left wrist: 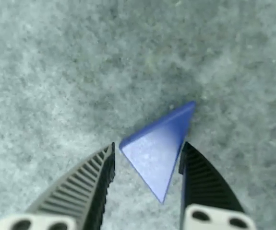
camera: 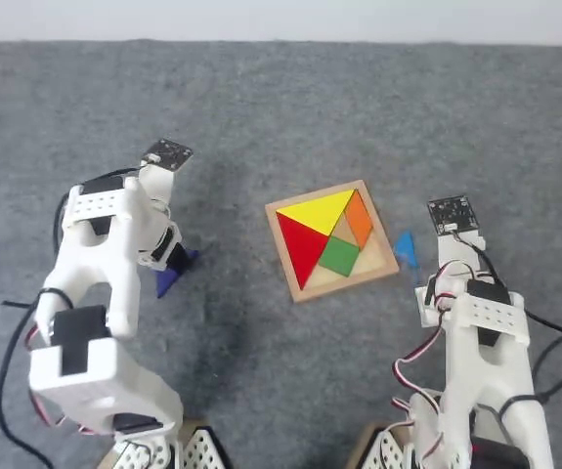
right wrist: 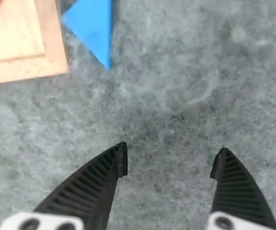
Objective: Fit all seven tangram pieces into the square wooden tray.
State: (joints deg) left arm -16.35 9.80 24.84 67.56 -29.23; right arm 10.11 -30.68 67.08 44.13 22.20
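My left hand [left wrist: 147,145] is hanging over the dark blue triangle [left wrist: 157,153], which is lying on the grey worktop [left wrist: 56,57] between my fingers. One finger is touching its edge and the other is just beside its corner, so I am not yet clamping. I should be squeezing squarely across two edges, or the piece will likely be twisting out. The square wooden tray [right wrist: 51,38] is sitting well apart. My right hand [right wrist: 171,160] is spread wide, with the light blue triangle [right wrist: 92,26] beyond its fingertips.
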